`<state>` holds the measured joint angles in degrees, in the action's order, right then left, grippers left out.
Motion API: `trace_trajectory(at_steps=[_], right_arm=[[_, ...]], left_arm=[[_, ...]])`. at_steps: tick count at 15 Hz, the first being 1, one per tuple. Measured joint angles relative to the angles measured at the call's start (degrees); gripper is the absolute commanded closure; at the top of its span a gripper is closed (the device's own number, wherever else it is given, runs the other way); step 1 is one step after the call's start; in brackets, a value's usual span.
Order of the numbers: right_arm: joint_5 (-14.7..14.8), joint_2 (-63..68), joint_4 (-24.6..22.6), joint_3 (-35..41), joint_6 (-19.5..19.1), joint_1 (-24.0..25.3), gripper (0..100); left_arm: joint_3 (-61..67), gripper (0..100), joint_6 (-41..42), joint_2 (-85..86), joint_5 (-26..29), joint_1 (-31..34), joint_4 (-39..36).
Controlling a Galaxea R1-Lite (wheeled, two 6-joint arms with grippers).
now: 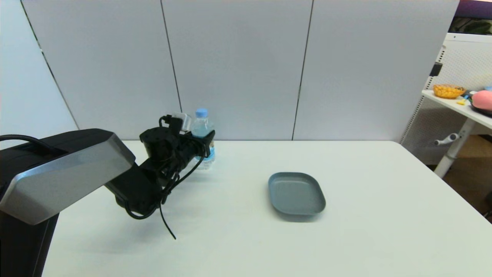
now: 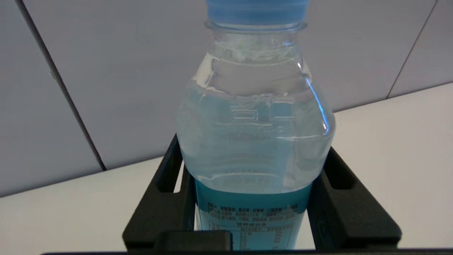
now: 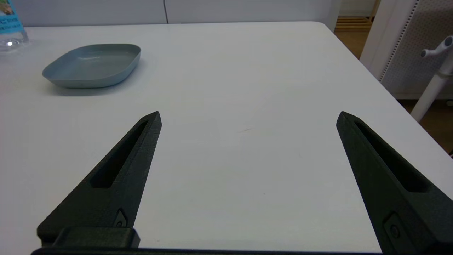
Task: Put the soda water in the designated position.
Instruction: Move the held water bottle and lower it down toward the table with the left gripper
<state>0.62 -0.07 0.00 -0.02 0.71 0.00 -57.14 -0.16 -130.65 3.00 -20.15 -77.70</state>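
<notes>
Because the soda water (image 1: 202, 138) stood upright at the table's (image 1: 238, 238) far left — ten o'clock from the grey plate (image 1: 296, 193) — the left gripper (image 1: 203, 148) clasped its blue label, fingers (image 2: 348, 209) snug against both sides; the right gripper (image 3: 247, 120) idled agape, holding nothing.

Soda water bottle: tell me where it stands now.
In the head view the bottle stands upright at the table's far left, near the back wall, between the left pincer's fingers, left of the grey tray.
</notes>
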Motion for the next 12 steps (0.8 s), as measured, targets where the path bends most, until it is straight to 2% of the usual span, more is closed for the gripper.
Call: trace_trajectory(at_steps=[7, 12], right_arm=[[0.0, 0.0, 0.0, 0.0, 0.0, 0.0, 0], [0.0, 0.0, 0.0, 0.0, 0.0, 0.0, 0]], left_arm=[[0.8, 100, 0.5, 3.0, 0.2, -0.3, -0.3], [7.3, 100, 0.5, 9.9, 0.2, -3.9, 0.2]])
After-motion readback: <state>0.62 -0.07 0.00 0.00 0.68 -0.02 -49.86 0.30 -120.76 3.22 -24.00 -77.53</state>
